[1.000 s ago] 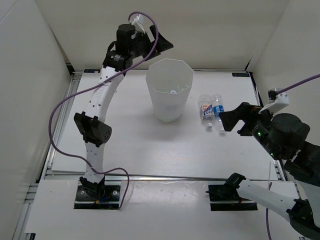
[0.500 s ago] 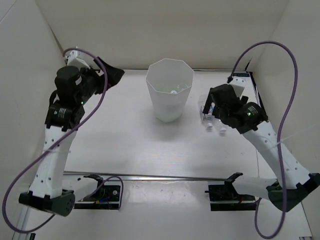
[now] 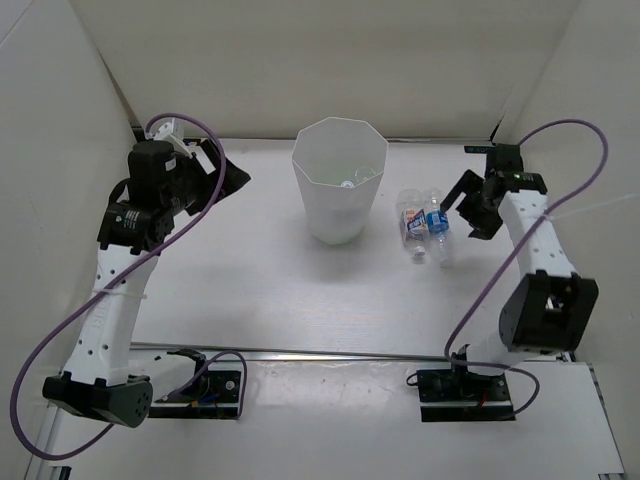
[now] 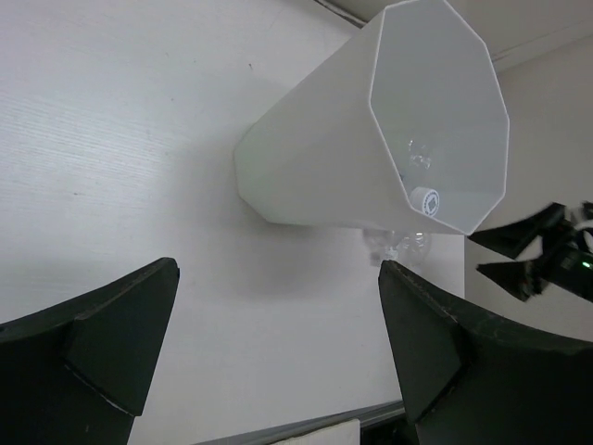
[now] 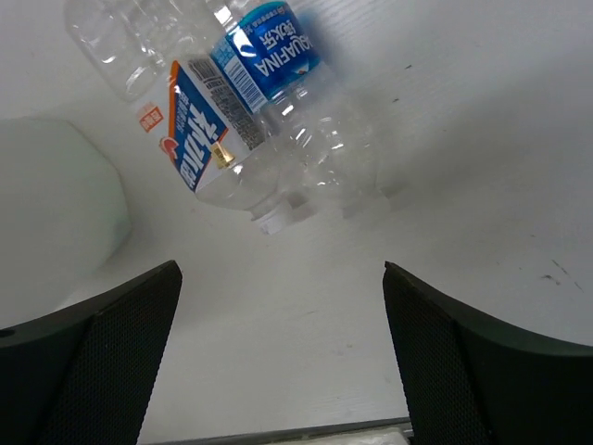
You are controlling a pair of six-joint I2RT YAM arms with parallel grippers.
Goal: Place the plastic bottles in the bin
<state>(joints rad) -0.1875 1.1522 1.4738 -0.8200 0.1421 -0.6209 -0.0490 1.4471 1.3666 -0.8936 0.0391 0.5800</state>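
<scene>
**White bin (image 3: 338, 215) is standing ahead of your left jaws; two bottles (image 3: 412, 224) are lying before your right jaws**

Your left jaws are hanging wide apart with nothing between them, their dark fingers (image 4: 102, 343) showing at the bottom corners of the left wrist view. Ahead of them and well apart, the bin is standing upright on the tabletop (image 3: 300, 290), its mouth facing up. Down inside it you are seeing a white cap (image 4: 427, 200) and some clear plastic. How many bottles are lying in there I cannot tell.

Your right jaws are also spread wide and are holding nothing. Just ahead of them, toward their left side, the two bottles are lying side by side on the tabletop and touching each other. One is the blue-and-white bottle (image 5: 208, 139); the other is the Aquafina bottle (image 5: 278, 56) with its blue label. Neither is touching the jaws. Beyond that pair, on the side away from your right jaws, the bin is standing near them, roughly between your two sets of jaws.
</scene>
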